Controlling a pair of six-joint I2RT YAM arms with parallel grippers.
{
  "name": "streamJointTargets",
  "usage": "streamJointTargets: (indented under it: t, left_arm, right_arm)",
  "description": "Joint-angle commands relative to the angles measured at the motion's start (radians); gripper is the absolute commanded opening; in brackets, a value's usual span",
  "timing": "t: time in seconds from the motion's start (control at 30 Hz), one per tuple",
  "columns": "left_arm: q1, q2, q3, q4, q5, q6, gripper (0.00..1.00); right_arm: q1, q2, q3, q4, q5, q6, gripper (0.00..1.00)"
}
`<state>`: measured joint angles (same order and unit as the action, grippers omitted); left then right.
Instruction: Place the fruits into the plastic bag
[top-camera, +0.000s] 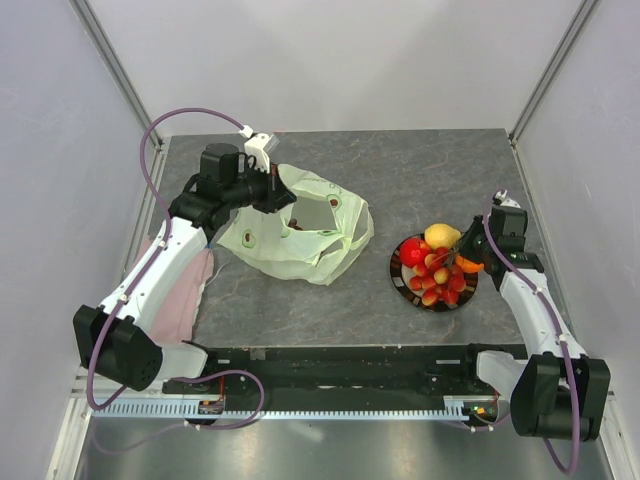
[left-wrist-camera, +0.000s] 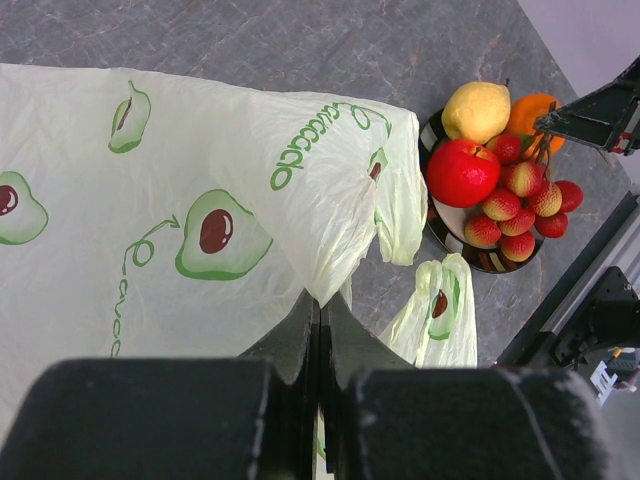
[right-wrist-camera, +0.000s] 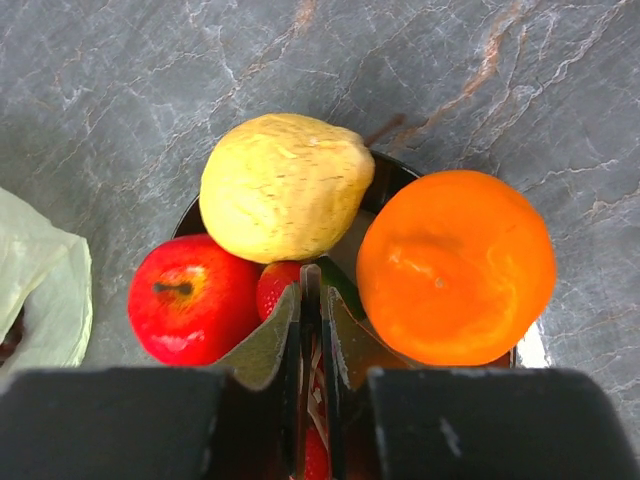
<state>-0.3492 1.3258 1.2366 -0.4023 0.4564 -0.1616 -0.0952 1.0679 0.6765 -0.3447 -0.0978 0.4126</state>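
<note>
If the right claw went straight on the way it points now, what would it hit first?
The right claw would probably meet the small red fruit beside the lemon first; depth is unclear.

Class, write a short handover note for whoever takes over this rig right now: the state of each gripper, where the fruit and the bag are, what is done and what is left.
Left gripper: jaws shut on the plastic bag, holding its edge up; the bag lies left of the plate.
Right gripper: jaws nearly together, down among the fruit on the plate; a grip cannot be confirmed.
Fruit: red apple, lemon, orange and small red-yellow fruits are all on the plate.
Done: bag held.
Left: no fruit visibly bagged; move every piece in.
</note>
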Motion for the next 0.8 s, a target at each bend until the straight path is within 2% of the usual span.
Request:
streamJointTargets:
  t: [0.0, 0.3, 0.77]
  left_arm:
    - [-0.002, -0.025, 0.008, 0.034, 0.034, -0.021, 0.02]
    - [-0.002, -0.027, 0.008, 0.034, 0.041, -0.021, 0.02]
    - [-0.002, -0.030, 0.009, 0.033, 0.044, -0.023, 0.02]
  right_arm:
    - [-0.003, -0.054, 0.005, -0.020, -0.028, -0.018, 0.02]
    - [-0.003, -0.127, 0.055, -0.109, -0.054, -0.038, 0.00]
    - [-0.003, -0.174, 0.167, -0.218, -0.195, -0.070, 0.00]
